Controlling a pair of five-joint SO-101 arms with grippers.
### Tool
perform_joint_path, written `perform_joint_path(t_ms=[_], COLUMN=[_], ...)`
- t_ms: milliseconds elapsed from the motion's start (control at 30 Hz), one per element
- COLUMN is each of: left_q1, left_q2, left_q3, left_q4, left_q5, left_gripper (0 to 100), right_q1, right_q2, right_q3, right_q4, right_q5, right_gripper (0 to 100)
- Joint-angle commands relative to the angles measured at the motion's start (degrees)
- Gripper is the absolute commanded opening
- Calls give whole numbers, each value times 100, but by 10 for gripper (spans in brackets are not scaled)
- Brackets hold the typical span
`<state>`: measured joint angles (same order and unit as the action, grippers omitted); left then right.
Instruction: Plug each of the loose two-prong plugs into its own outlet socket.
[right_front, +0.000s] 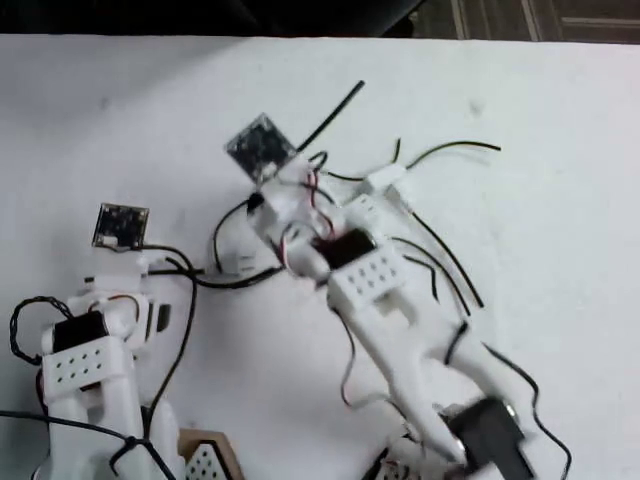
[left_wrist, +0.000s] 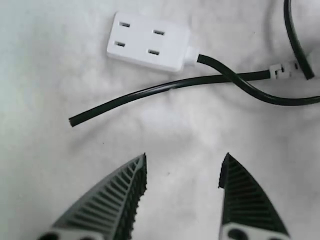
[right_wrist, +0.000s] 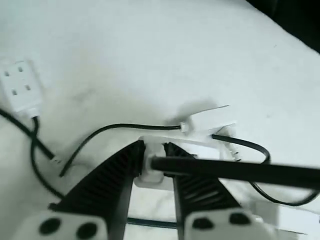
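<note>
Ribbed black fingers (left_wrist: 125, 195) of the left gripper (left_wrist: 182, 172) are spread wide above the white bench (left_wrist: 45, 150), with nothing between them. Just beyond them a loose black cable (left_wrist: 150, 95) with a cut end is laid across the bench. It is crossed with the thick black cord (left_wrist: 250, 87) of a white rectangular plastic outlet block (left_wrist: 150, 42), whose four slots are turned upward and are empty. The right gripper (right_wrist: 155, 152) is clenched on a small white plug (right_wrist: 149, 172), and the plug's black lead (right_wrist: 235, 170) is run out sideways past the fingers; its prongs cannot be made out. Other white pieces (right_wrist: 215, 125) with thin black wires are seen lying on the bench just past it. From above, the right arm (right_front: 400, 330) is shown stretched to the middle of the bench among tangled wires, and the left arm (right_front: 85, 365) is seen at the near edge.
</note>
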<state>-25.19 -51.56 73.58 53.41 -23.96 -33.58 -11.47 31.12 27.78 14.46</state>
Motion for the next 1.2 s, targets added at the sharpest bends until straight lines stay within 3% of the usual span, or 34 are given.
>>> perform_joint_path(t_ms=[0, 133, 267, 500, 633, 767, 1000, 1067, 1167], left_q1=[-4, -4, -4, -4, -22, -31, -31, -31, -31], left_q2=[-110, -110, -110, -110, -110, -110, -110, -110, -110], left_q3=[-18, -18, -18, -18, -18, -18, -18, -18, -18], left_q4=[-114, -114, -114, -114, -114, -114, -114, -114, -114], left_q5=[-44, -44, -44, -44, -44, -44, -44, -44, -44], left_gripper=[241, 241, 241, 241, 239, 239, 239, 239, 239], right_q1=[277, 418, 453, 629, 629, 787, 1877, 2149, 2484], right_q2=[840, 1411, 1059, -338, -497, -400, 101, 189, 163], right_q3=[-958, -1503, -1538, -1547, -1521, -1512, -1512, -1503, -1503], right_q4=[22, 66, 409, 2097, 2844, 3169, 3222, 3231, 3231], right_q5=[44, 9, 44, 70, 457, 580, 519, 202, -1037], right_gripper=[21, 140, 264, 199, 160, 161, 163, 162, 162])
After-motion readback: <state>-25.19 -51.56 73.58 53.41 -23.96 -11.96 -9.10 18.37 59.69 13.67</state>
